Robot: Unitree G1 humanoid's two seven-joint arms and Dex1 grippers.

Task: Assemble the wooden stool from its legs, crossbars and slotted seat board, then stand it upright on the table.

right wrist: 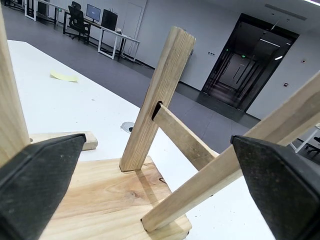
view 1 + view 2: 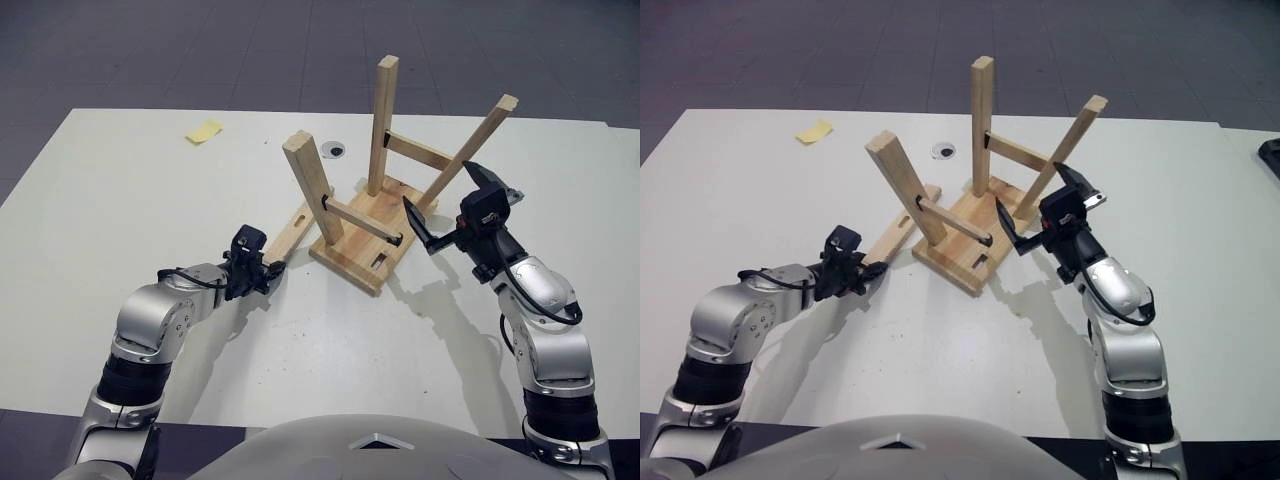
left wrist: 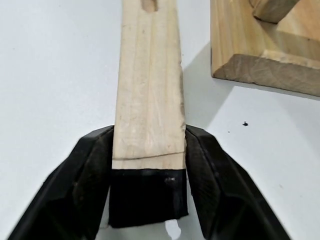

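in the left eye view the slotted seat board lay flat on the white table with three legs rising from it: a near leg leaning, a far leg upright, and a tilted leg on the right. one crossbar joined the far leg and the tilted leg, and another ran from the near leg down toward the board. a loose leg lay flat on the table just beside the board's left edge. the left gripper sat at its near end. the right gripper hovered over the board's right side, its fingers spread wide with the tilted leg between them. a yellow note lay well apart at the far left. in the left wrist view the two fingers pressed against both sides of the loose leg's black-tipped end, clamped on it. in the right wrist view the pads stood far apart and held nothing, with the tilted leg crossing the gap.
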